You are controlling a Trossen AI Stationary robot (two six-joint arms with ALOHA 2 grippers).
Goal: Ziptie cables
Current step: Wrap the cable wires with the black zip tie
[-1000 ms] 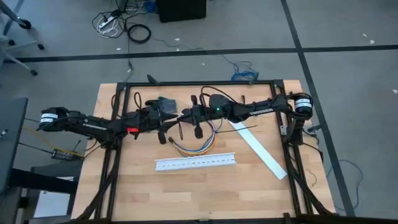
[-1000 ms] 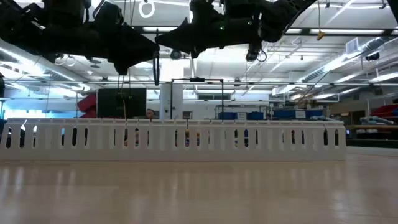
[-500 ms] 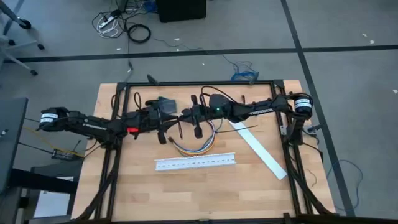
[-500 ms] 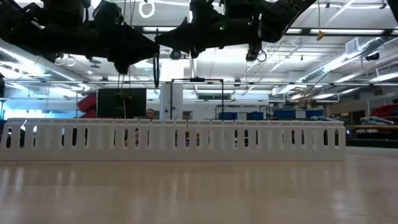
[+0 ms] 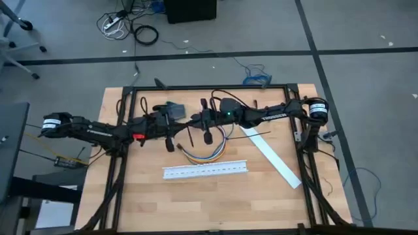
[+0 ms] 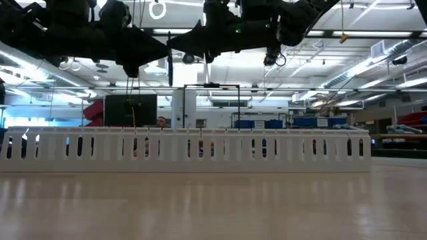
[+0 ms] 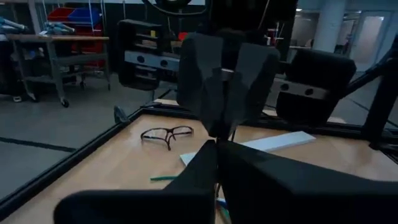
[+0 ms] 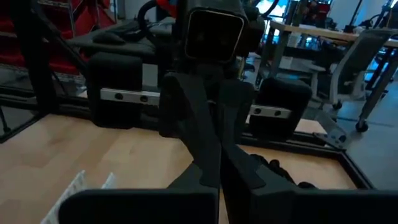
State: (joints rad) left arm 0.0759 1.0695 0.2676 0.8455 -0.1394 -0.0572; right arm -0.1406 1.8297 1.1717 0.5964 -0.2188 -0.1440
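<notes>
- Left gripper (image 7: 217, 163), fingers pressed together, faces the right gripper (image 7: 227, 121).
- Glasses (image 7: 165, 133) lie on the table (image 7: 124, 158), beside a white strip (image 7: 261, 144).

White slotted channel (image 5: 206, 171), glasses (image 7: 165, 134)

Ziptie (image 5: 189, 135) mostly hidden between grippers

Both arms meet mid-surface above the cables (image 5: 204, 151), crowding that spot, while bare wood (image 5: 196, 202) in front of the white slotted channel (image 5: 206, 170) lies open.
</notes>
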